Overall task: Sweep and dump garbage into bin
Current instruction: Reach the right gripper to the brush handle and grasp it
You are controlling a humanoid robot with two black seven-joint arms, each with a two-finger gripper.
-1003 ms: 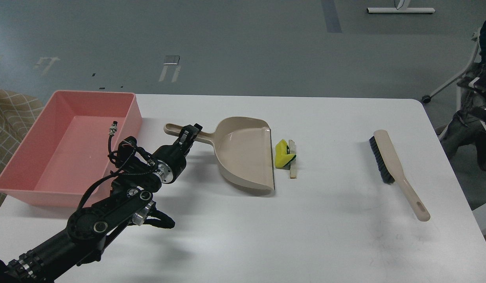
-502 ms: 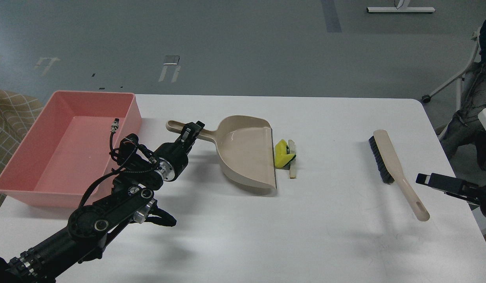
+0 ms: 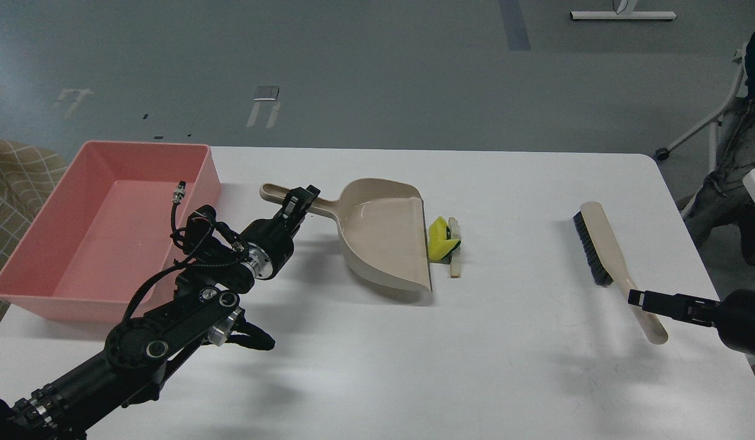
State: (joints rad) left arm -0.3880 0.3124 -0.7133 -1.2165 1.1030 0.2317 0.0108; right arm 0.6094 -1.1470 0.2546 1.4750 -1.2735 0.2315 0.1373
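The garbage, a yellow sponge scrap with a dark green layer and a thin beige stick, lies on the white table just right of the dustpan's lip. The beige dustpan is tilted, its far edge raised. My left gripper is shut on the dustpan's handle. The pink bin stands at the left and looks empty. The beige brush with black bristles lies at the right. My right gripper reaches in from the right edge, at the brush's handle; its fingers cannot be told apart.
The white table ends at rounded corners at the right. A checked beige fabric sits beyond the bin at the left. A chair and a person's legs are off the table at the right.
My left gripper has lifted and shifted the dustpan slightly right, toward the garbage. My right arm has come into view and moved left to the brush's handle.
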